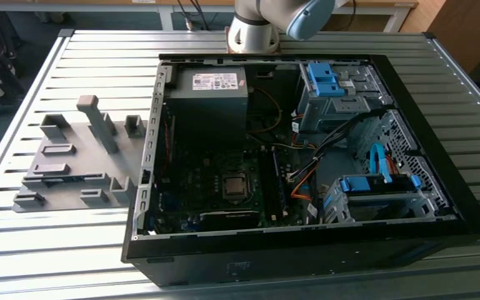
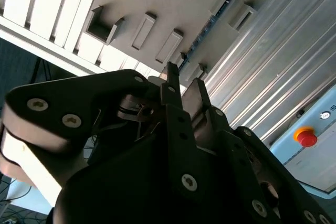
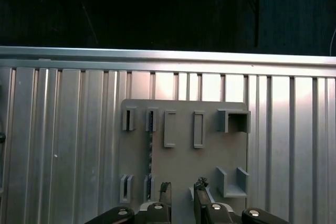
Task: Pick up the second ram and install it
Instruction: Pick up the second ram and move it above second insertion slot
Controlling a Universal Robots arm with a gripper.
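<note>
So, a slatted metal table (image 1: pixel 57 250) is mostly taken up by an open computer case (image 1: pixel 307 262), laid on its side with the motherboard (image 1: pixel 207 181) exposed. The arm (image 1: pixel 257 28) is seen mounted at the far edge of the table, behind the case. On the exterior view's left of the case, a grey fixture plate (image 1: pixel 82 156) with raised blocks is laid flat on the slats.

In the first wrist view the gripper (image 3: pixel 182 184) is held up off that plate, well clear of it, with nothing touched. The fingers (image 3: pixel 166 195) are parted by a narrow gap and nothing is gripped between them.

The second ram (image 3: pixel 150 156) is parked in the plate, stood on its long edge and slotted between two pairs of small blocks. It's seen edge-on as a thin strip, and a bit of blue can be made out on it in the second wrist view.
</note>
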